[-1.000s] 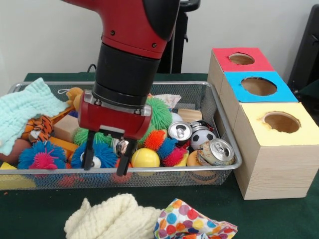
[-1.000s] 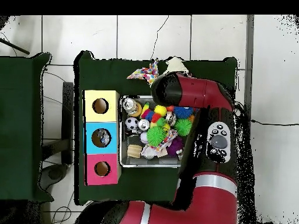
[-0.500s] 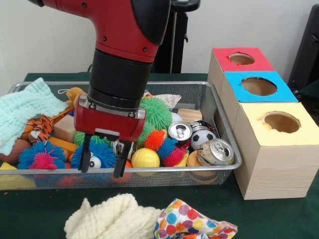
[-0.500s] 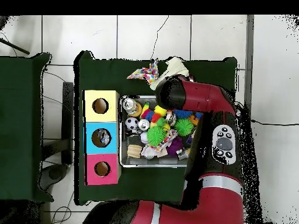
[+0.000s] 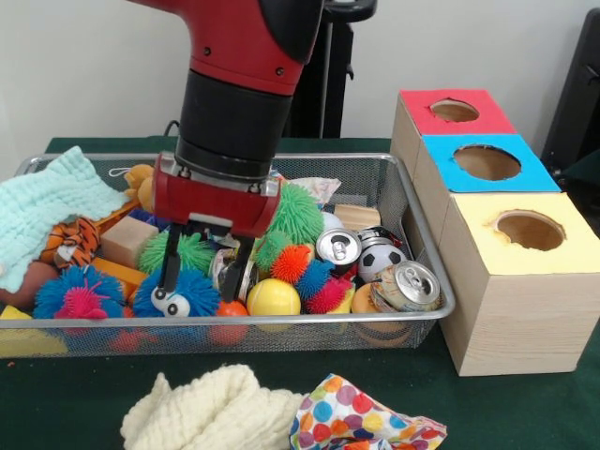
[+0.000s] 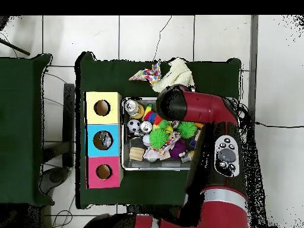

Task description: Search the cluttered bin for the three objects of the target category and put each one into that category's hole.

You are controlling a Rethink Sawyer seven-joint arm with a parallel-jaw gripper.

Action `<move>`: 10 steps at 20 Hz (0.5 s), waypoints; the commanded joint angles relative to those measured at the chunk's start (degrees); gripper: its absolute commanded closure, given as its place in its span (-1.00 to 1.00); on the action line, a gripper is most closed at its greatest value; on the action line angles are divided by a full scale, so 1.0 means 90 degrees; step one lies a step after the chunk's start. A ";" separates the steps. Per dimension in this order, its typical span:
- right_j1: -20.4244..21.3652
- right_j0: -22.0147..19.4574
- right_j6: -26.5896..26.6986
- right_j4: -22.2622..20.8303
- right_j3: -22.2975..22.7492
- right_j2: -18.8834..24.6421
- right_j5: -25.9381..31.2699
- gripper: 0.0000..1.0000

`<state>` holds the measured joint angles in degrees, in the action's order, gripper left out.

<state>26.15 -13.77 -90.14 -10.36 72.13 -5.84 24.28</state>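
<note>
My gripper (image 5: 202, 279) hangs open inside the wire bin (image 5: 412, 202), low over the front left clutter. Its fingers (image 5: 171, 274) straddle a blue fuzzy ball with an eye (image 5: 184, 295), and a silver can (image 5: 225, 267) lies by the right finger. Nothing is held. Two more cans (image 5: 338, 247) (image 5: 409, 285) lie at the front right of the bin, beside a small soccer ball (image 5: 380, 258). A yellow ball (image 5: 273, 297) and a green spiky ball (image 5: 298, 212) are close to the gripper. In the overhead view the arm (image 6: 187, 107) covers the gripper.
Three wooden boxes stand right of the bin, with a red-topped hole (image 5: 455, 111), a blue-topped hole (image 5: 487, 162) and a yellow-topped hole (image 5: 530, 230). A mint cloth (image 5: 42, 211) drapes the bin's left end. A cream cloth (image 5: 202, 408) and a dotted cloth (image 5: 361, 422) lie in front.
The gripper has moved back from over the bin's front rim, further into the bin, and sits slightly lower. Its fingers stay the same distance apart.
</note>
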 commanded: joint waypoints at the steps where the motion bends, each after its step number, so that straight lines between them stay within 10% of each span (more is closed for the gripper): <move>1: 0.0359 0.0076 -0.1231 -0.0072 0.1062 -0.0105 -0.0335 -1.00; 10: 0.0452 -0.0455 -0.1137 0.0247 0.1462 0.0256 -0.0451 -1.00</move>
<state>29.98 -14.31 -90.14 -9.94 77.31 -6.65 21.91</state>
